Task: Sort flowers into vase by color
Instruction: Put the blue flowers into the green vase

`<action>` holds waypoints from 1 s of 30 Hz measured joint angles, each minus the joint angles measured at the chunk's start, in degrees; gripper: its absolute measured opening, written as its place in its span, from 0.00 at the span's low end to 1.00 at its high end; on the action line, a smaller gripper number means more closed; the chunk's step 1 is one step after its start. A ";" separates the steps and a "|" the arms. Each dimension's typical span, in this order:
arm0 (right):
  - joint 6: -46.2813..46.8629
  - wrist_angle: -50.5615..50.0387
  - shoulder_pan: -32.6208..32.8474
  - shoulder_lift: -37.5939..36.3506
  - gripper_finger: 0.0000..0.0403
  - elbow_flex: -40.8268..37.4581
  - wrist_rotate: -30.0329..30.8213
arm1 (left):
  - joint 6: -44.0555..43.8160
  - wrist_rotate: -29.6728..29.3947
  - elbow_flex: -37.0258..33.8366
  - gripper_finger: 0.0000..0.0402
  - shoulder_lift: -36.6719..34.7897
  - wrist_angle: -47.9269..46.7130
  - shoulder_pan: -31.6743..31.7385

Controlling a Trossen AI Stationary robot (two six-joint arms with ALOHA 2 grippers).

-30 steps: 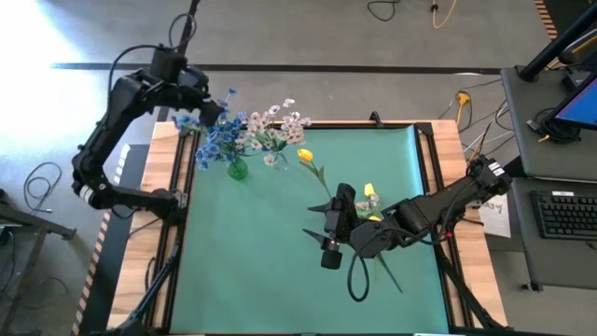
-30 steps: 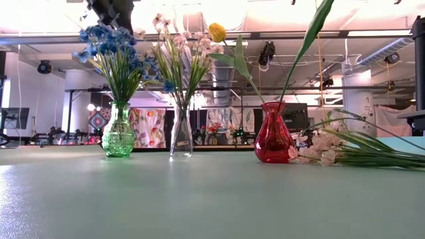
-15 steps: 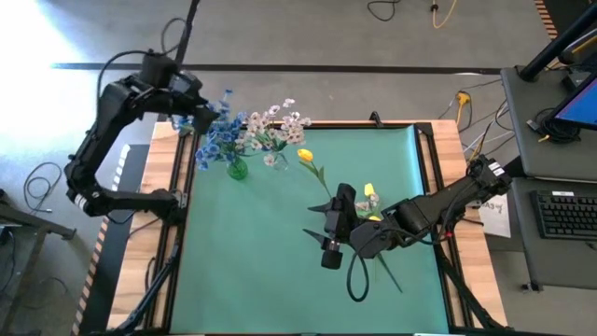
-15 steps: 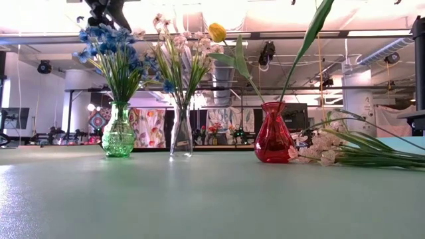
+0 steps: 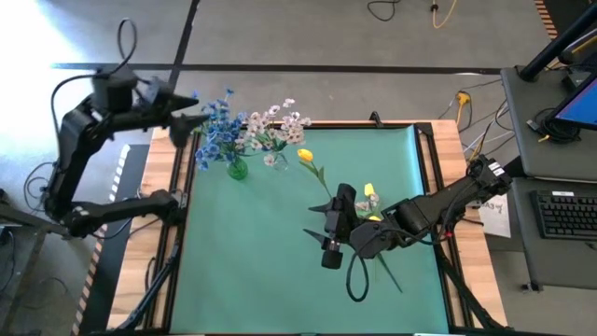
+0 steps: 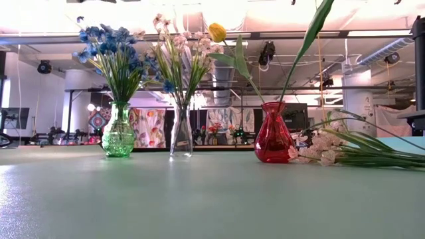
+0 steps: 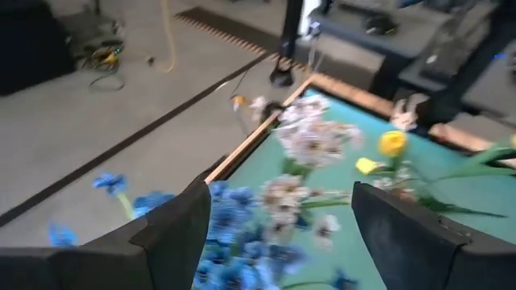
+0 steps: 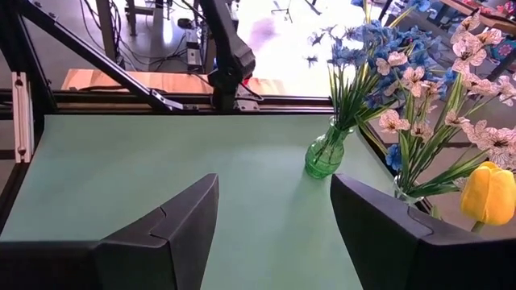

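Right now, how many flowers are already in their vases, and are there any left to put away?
Done: blue flowers stand in the green vase, pink-white sprays in the clear vase, and a yellow tulip in the red vase. In hand: nothing; the left gripper is open beside the blue blooms, the right gripper open mid-table. Left: pink sprays lying by the red vase.

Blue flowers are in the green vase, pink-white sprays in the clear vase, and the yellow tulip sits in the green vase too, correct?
Not quite. The yellow tulip stands in the red vase, not the green vase; the low view shows it. The blue flowers in the green vase and the pink-white sprays in the clear vase are as you said.
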 joint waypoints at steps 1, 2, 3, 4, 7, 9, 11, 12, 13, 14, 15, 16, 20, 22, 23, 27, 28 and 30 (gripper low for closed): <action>0.00 -0.05 0.00 0.00 0.58 0.00 0.00 | -0.56 -0.01 -0.02 0.72 -1.04 0.00 -1.14; 0.00 -0.08 0.00 0.00 0.58 0.00 0.00 | -1.07 0.01 -0.02 0.72 -2.06 0.00 -2.32; 0.00 -0.22 0.00 0.00 0.58 0.00 0.00 | -1.71 0.15 -0.09 0.72 -3.10 0.04 -3.58; 0.00 -0.27 0.00 0.00 0.58 0.00 0.00 | -2.40 0.71 -0.34 0.72 -4.11 0.15 -4.86; 0.00 -0.54 0.00 0.00 0.58 0.00 0.00 | -5.35 1.36 -2.10 0.72 -6.55 0.26 -8.38; 0.00 -0.67 0.00 0.00 0.58 0.00 0.01 | -7.31 -0.39 -4.43 0.72 -7.66 0.21 -10.10; 0.02 -0.66 0.00 0.00 0.58 0.00 0.01 | -8.87 -1.69 -7.62 0.72 -8.33 0.07 -11.40; 0.02 -0.66 0.00 0.00 0.58 0.00 0.02 | -9.36 -1.68 -9.22 0.72 -8.60 -0.21 -12.05; 0.04 -0.66 0.00 0.00 0.58 0.00 0.02 | -9.77 -1.63 -10.65 0.72 -8.84 -0.20 -12.66; 0.04 -0.66 0.00 0.00 0.58 0.00 0.02 | -10.14 -1.61 -12.02 0.72 -9.06 -0.26 -13.23; 0.17 -0.66 0.00 0.00 0.58 0.00 0.01 | -10.47 -1.61 -13.03 0.72 -9.19 -1.12 -13.66; 0.57 -0.66 0.00 0.00 0.58 -0.01 0.00 | -10.68 -1.66 -13.78 0.72 -9.30 -2.26 -13.96; 1.20 -0.69 0.00 0.00 0.58 0.00 0.00 | -12.33 -4.38 -15.02 0.72 -9.43 -8.87 -14.00; 1.20 -0.70 0.00 0.00 0.58 0.00 0.00 | -13.91 -7.06 -15.01 0.72 -9.29 -12.61 -14.07; 1.20 -0.70 0.00 0.00 0.58 0.00 0.00 | -14.55 -9.18 -14.84 0.72 -9.23 -14.83 -14.05; 1.18 -0.70 0.00 0.00 0.58 0.00 0.00 | -18.55 -22.27 -14.19 0.72 -9.30 -20.34 -14.04; 1.18 -0.70 0.00 0.00 0.58 0.00 0.00 | -19.30 -24.55 -14.36 0.72 -9.40 -20.31 -13.98; 1.04 -0.73 0.00 0.00 0.58 0.00 0.00 | -19.54 -25.67 -15.24 0.72 -9.41 -19.78 -13.98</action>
